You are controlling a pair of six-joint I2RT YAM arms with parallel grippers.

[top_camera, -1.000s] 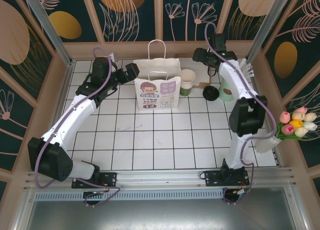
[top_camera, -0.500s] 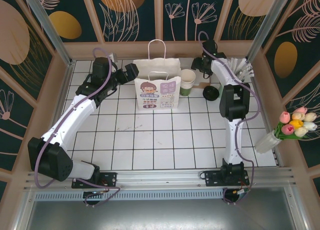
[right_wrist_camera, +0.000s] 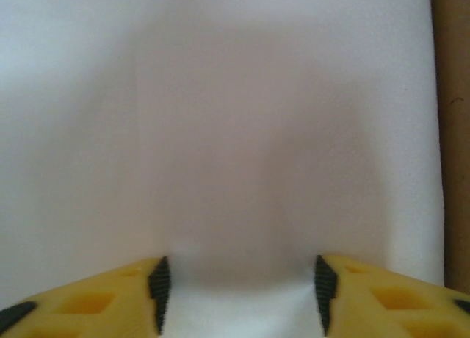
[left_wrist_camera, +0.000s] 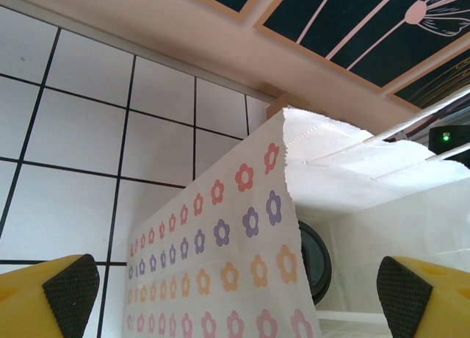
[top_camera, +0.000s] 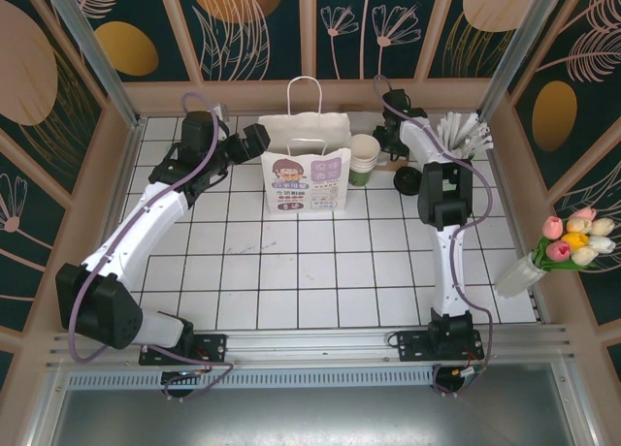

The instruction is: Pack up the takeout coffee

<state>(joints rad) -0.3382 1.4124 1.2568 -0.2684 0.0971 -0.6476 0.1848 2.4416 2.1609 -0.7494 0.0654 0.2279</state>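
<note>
left hand [top_camera: 254, 141] is sitting at about 10 o'clock of the white paper bag [top_camera: 306, 179], just beside its upper left corner. its fingers are spread as wide as they go with nothing between them. on the left wrist cam the flower-print side of the bag sits right between the pads [left_wrist_camera: 70, 294].

the coffee [left_wrist_camera: 314, 263]: through the bag's open mouth on that cam i can see a dark round lid with a green edge. it looks to be inside the bag, half hidden behind the side panel.

right hand [top_camera: 390, 136] is at the back of the counter [top_camera: 291, 271], roughly 2 to 3 o'clock of the bag, just right of the stack of cups [top_camera: 364, 158]. its fingers are partway apart with a plain white surface pressed up close. can't tell if it's actually pinching it.

the loose lid [top_camera: 408, 179] lies flat at 3 o'clock of the stack of cups.
</note>
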